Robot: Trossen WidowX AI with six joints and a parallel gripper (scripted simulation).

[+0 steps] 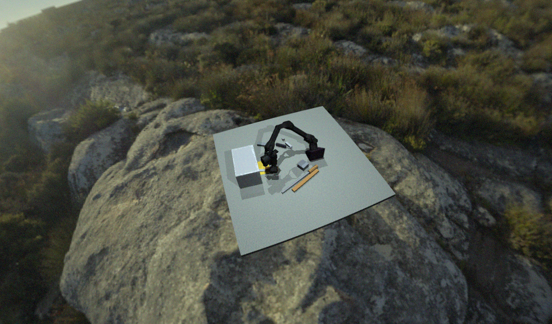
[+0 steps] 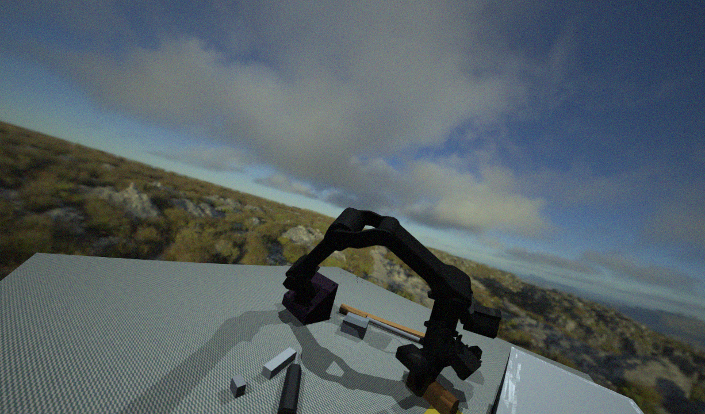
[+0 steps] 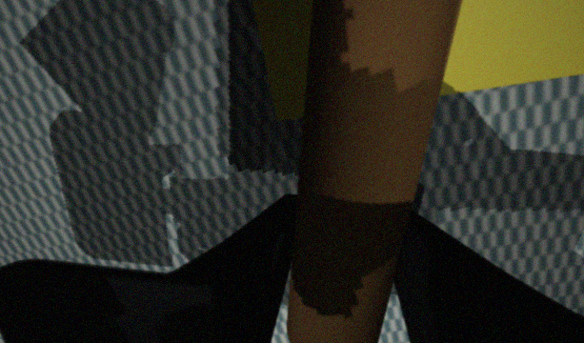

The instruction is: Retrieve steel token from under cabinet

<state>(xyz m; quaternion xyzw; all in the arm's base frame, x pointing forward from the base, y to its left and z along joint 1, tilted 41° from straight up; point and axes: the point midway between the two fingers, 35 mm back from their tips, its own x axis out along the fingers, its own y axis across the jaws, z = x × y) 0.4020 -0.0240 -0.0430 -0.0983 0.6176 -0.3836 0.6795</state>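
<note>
The white-topped cabinet (image 1: 245,160) (image 2: 555,386) stands at the table's left side in the top view. The yellow marked area (image 1: 263,165) (image 3: 525,43) lies in front of it. My gripper (image 1: 272,169) (image 2: 421,383) (image 3: 342,211) is low over the table beside the yellow area, shut on a brown wooden handle (image 2: 441,397) (image 3: 377,129). The handle points toward the cabinet and passes over part of the yellow. A thin pale shaft (image 1: 261,170) shows between gripper and cabinet in the top view; its far end is hidden. The steel token is not visible in any view.
A grey block (image 1: 302,164) (image 2: 353,325), a rod with an orange handle (image 1: 296,181) and an orange bar (image 1: 305,180) lie near the arm's base. A dark cylinder (image 1: 281,145) (image 2: 290,388), a pale block (image 2: 279,363) and a small cube (image 2: 237,386) lie on the other side.
</note>
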